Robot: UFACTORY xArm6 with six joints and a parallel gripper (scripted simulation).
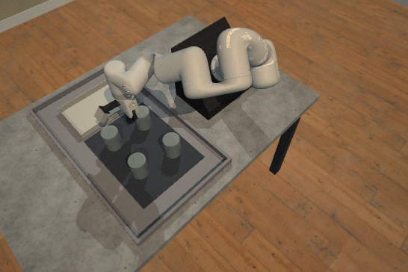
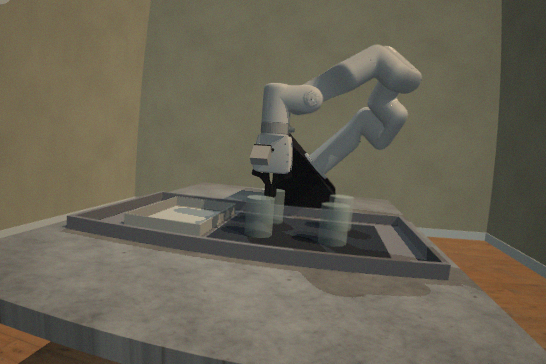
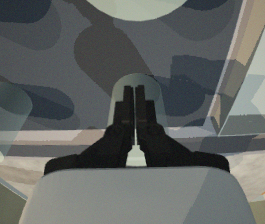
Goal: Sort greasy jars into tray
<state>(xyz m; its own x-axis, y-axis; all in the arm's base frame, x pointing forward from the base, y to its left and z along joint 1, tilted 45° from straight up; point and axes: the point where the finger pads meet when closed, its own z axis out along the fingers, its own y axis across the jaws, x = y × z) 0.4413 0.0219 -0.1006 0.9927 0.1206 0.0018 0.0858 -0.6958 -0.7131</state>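
Note:
My gripper (image 1: 132, 119) (image 2: 270, 195) (image 3: 135, 98) is shut and empty, pointing down close to the back jar (image 1: 145, 122) (image 2: 280, 209) on its tray side; contact cannot be told. That jar shows behind the fingers in the wrist view. A second jar (image 1: 111, 139) (image 2: 259, 219) (image 3: 137, 7) stands in front, near the tray. A third jar (image 1: 172, 146) (image 3: 10, 107) and a fourth jar (image 1: 138, 167) (image 2: 334, 229) stand farther from the tray. All four jars are pale, translucent and upright on the dark mat (image 1: 147, 195) (image 2: 370, 239). The cream tray (image 1: 82, 113) (image 2: 165, 226) holds no jar.
A raised grey border (image 1: 90, 179) (image 2: 250, 251) surrounds the mat and tray on the table (image 1: 30, 175) (image 2: 150, 274). The tray lies beside the mat's left edge in the top and exterior views. The black slanted base plate (image 1: 209, 105) stands behind the border, under the arm.

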